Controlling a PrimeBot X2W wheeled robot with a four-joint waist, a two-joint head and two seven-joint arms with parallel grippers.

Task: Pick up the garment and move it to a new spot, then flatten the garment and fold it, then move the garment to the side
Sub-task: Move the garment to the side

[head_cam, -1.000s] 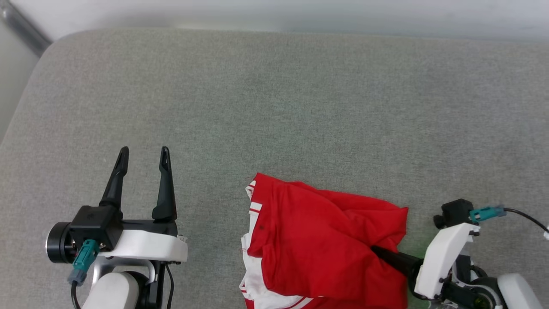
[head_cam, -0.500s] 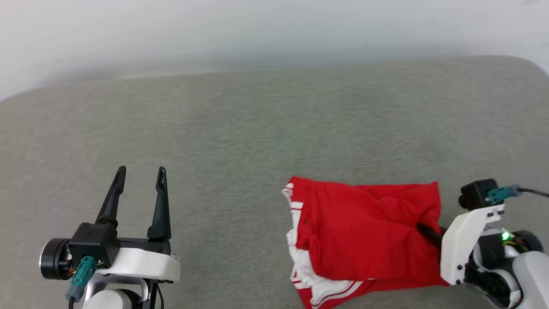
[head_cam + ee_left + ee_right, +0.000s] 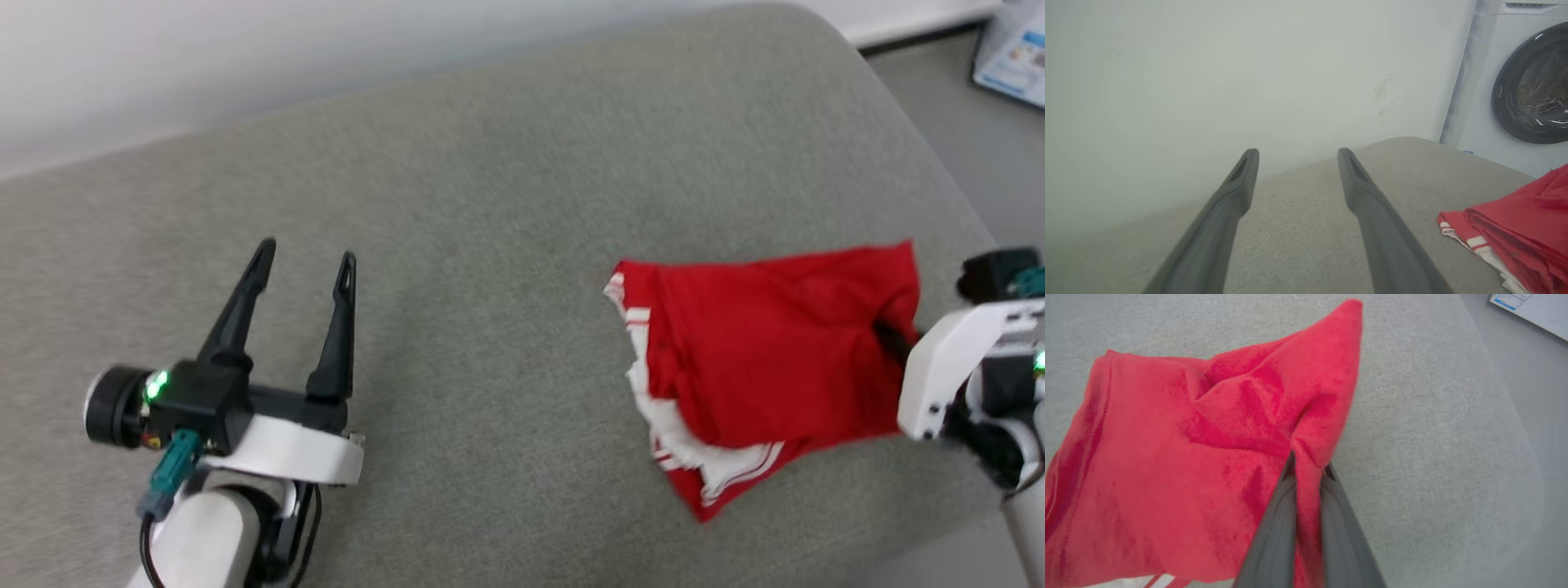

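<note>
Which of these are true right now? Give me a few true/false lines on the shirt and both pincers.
1. The right pincer is shut on the garment. True.
2. The left pincer grips a sleeve. False: it is open, holding nothing, apart from the garment.
3. The garment rests on a gray padded surface. True.
4. The garment is spread out flat. False: it is bunched in layers.
5. A washing machine shows in the left wrist view. True.
</note>
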